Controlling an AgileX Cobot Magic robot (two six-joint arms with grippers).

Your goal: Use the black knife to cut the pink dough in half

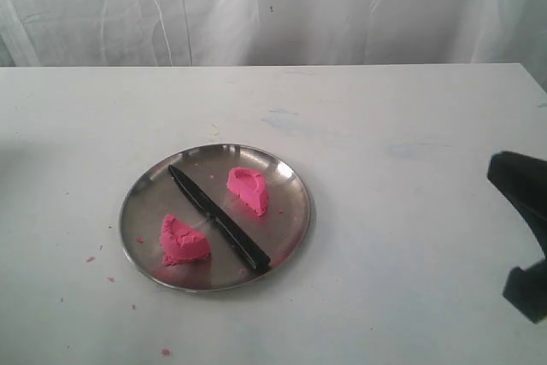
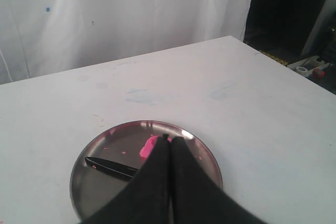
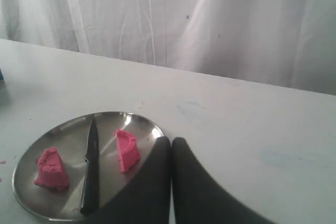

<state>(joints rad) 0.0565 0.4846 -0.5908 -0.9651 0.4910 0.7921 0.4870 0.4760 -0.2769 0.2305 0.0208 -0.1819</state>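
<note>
White table (image 1: 410,211) spreads around plate (image 1: 295,185) bearing halved pink dough (image 1: 248,190), black knife (image 1: 218,218)

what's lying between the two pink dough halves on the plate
The black knife lies flat between the two halves of the pink dough, diagonally across the steel plate, touching neither. The exterior view shows it best; the right wrist view confirms it.

No text, label, brand, number or sign can be read in any of the views.
</note>
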